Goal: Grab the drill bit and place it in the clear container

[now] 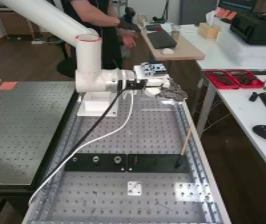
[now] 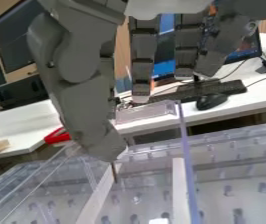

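High view: hand (image 1: pixel 173 93) out near the bench's long edge, drill bit (image 2: pixel 114 173) with it.
Wrist view's got the thumb and a finger pinching the bit, tip down, other fingers straight with gaps between them. Clear container (image 2: pixel 187 165) is right below, and tbh I can't tell if the tip's past the rim. Its upright wall looks like the thing to watch. Open bench (image 1: pixel 150 135) runs up to the black plates (image 1: pixel 157 163), tan stick (image 1: pixel 187 140) along the edge, red trays (image 1: pixel 231 79) on the next table.
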### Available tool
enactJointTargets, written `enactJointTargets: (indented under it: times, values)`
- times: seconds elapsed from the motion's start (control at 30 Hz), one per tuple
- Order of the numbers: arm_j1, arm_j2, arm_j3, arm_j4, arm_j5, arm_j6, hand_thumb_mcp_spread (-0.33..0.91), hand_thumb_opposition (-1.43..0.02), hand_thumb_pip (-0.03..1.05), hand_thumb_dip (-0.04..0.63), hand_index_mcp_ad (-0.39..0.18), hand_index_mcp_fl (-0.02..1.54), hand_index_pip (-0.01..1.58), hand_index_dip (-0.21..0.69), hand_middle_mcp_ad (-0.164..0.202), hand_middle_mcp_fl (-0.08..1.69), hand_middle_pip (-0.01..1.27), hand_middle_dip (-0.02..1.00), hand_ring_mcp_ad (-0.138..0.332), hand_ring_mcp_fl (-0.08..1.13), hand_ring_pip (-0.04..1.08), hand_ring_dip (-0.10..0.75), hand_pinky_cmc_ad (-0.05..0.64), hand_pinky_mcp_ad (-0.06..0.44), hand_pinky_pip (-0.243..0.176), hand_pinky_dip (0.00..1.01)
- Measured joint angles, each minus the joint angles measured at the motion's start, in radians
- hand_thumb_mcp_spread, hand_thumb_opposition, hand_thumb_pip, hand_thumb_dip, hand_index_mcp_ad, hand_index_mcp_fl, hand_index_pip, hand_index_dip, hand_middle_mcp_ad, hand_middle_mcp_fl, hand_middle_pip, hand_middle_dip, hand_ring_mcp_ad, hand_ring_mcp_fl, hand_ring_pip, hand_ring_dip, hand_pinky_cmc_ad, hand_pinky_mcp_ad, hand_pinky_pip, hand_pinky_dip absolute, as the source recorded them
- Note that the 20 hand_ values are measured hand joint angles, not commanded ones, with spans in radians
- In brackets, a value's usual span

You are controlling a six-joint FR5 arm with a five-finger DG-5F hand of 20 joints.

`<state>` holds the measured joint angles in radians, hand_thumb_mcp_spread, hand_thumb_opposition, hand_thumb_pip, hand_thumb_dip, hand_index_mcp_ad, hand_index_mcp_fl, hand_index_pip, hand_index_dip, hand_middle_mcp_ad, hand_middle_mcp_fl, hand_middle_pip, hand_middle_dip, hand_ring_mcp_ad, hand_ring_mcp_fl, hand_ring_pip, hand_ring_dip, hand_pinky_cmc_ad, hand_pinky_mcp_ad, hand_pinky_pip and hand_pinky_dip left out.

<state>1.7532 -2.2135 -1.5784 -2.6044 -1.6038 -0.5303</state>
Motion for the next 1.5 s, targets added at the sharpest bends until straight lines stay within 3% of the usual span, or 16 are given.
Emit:
enactJointTargets:
  times: [0.13, 0.23, 0.3, 0.43, 0.53, 0.63, 1.07, 1.5]
  values:
    - [-0.004, 0.008, -0.004, -0.005, -0.003, 0.003, 0.54, -0.94, 0.57, 0.346, -0.197, 0.5, 1.33, 0.234, 0.031, 0.32, 0.13, 0.51, 0.201, 0.12, 0.1, 0.328, 0.339, 0.195, 0.0, 0.24]
    - [-0.009, 0.016, -0.006, -0.014, -0.009, 0.006, 0.52, -0.9, 0.62, 0.346, -0.176, 0.25, 1.3, 0.232, 0.031, 0.28, 0.13, 0.51, 0.202, 0.08, 0.1, 0.328, 0.337, 0.195, -0.01, 0.29]
    - [-0.012, 0.02, -0.007, -0.019, -0.014, 0.008, 0.47, -0.87, 0.63, 0.346, -0.154, 0.17, 1.26, 0.234, 0.035, 0.24, 0.13, 0.51, 0.202, 0.05, 0.09, 0.328, 0.337, 0.197, -0.012, 0.32]
    - [-0.017, 0.032, -0.013, -0.02, -0.015, 0.006, 0.41, -0.85, 0.65, 0.346, -0.147, 0.07, 1.22, 0.23, 0.031, 0.23, 0.13, 0.51, 0.209, 0.05, 0.09, 0.318, 0.339, 0.199, -0.054, 0.41]
    - [-0.023, 0.054, -0.029, -0.014, -0.017, 0.01, 0.41, -0.82, 0.65, 0.349, -0.134, 0.02, 1.19, 0.227, 0.035, 0.19, 0.13, 0.51, 0.208, 0.02, 0.09, 0.318, 0.337, 0.197, -0.061, 0.44]
    - [-0.034, 0.084, -0.05, -0.006, -0.019, 0.011, 0.39, -0.82, 0.71, 0.346, -0.127, 0.02, 1.2, 0.227, 0.033, 0.16, 0.13, 0.51, 0.211, 0.02, 0.1, 0.318, 0.333, 0.195, -0.061, 0.48]
    - [-0.105, 0.311, -0.188, 0.034, -0.014, -0.042, 0.38, -0.82, 0.7, 0.347, -0.119, 0.01, 1.18, 0.227, 0.035, 0.18, 0.13, 0.51, 0.211, 0.01, 0.09, 0.318, 0.328, 0.183, -0.075, 0.49]
    - [-0.14, 0.422, -0.222, -0.029, 0.059, -0.11, 0.37, -0.82, 0.68, 0.332, -0.115, 0.04, 1.14, 0.227, 0.031, 0.2, 0.13, 0.51, 0.213, 0.01, 0.09, 0.319, 0.328, 0.18, -0.075, 0.52]
